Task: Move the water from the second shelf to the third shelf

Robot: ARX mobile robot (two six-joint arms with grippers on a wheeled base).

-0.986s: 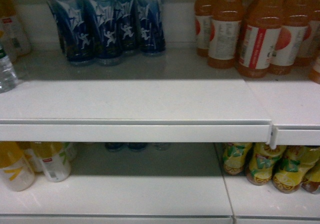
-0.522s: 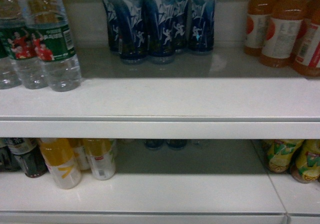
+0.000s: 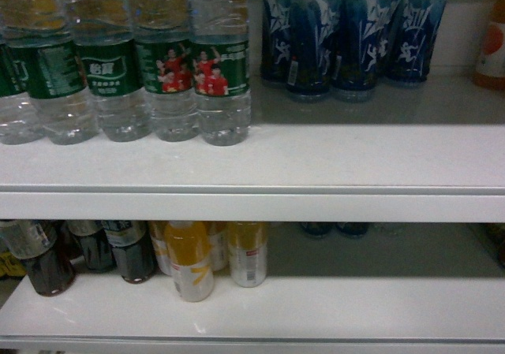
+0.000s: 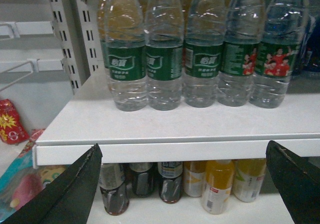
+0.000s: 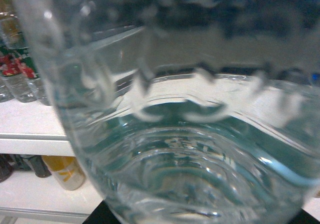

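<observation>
Several water bottles (image 3: pixel 221 78) with green labels stand in a row at the left of the upper shelf (image 3: pixel 316 204) in the head view; neither gripper shows there. The left wrist view faces the same row (image 4: pixel 165 59). My left gripper (image 4: pixel 183 146) is open wide in front of the shelf edge, its fingers (image 4: pixel 75 189) apart with nothing between them. A clear ribbed water bottle (image 5: pixel 190 134) fills the right wrist view, pressed close to the camera. My right gripper (image 5: pixel 200 209) is shut on it, its fingers almost wholly hidden behind the bottle.
Dark blue bottles (image 3: pixel 347 39) stand right of the water, an orange bottle (image 3: pixel 491 46) at the far right. On the shelf below are dark drink bottles (image 3: pixel 47 263) and yellow ones (image 3: pixel 192 263). A slotted upright (image 4: pixel 75 34) and snack packets (image 4: pixel 10 124) lie left.
The head view has swung to the left: the blue bottles slid to the right, the orange bottles nearly left the frame, and the row of water bottles came in at the left.
</observation>
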